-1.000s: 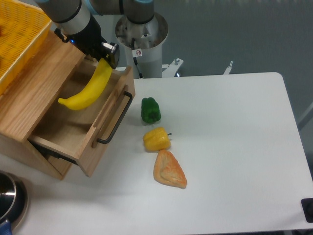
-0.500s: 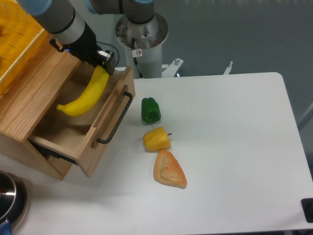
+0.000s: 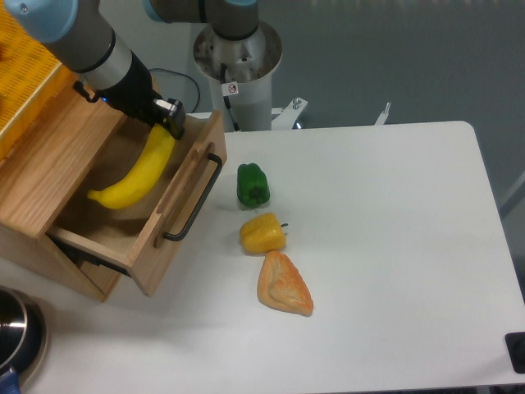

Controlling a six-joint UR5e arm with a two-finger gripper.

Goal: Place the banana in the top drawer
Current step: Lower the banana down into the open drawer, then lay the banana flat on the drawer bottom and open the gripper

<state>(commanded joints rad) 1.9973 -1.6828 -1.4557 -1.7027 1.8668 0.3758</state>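
At lower centre you see a pastry (image 3: 284, 285), then a yellow pepper (image 3: 262, 233) and green pepper (image 3: 253, 184). At left, the top drawer (image 3: 176, 208) stands open. The banana (image 3: 136, 171) hangs inside it, its upper end clamped in the gripper (image 3: 164, 125).

The gripper (image 3: 162, 125) clamps the banana's (image 3: 135, 174) upper end inside the open top drawer (image 3: 168, 215). On the table (image 3: 394, 246) lie a green pepper (image 3: 253, 184), yellow pepper (image 3: 262, 233) and pastry (image 3: 283, 284).
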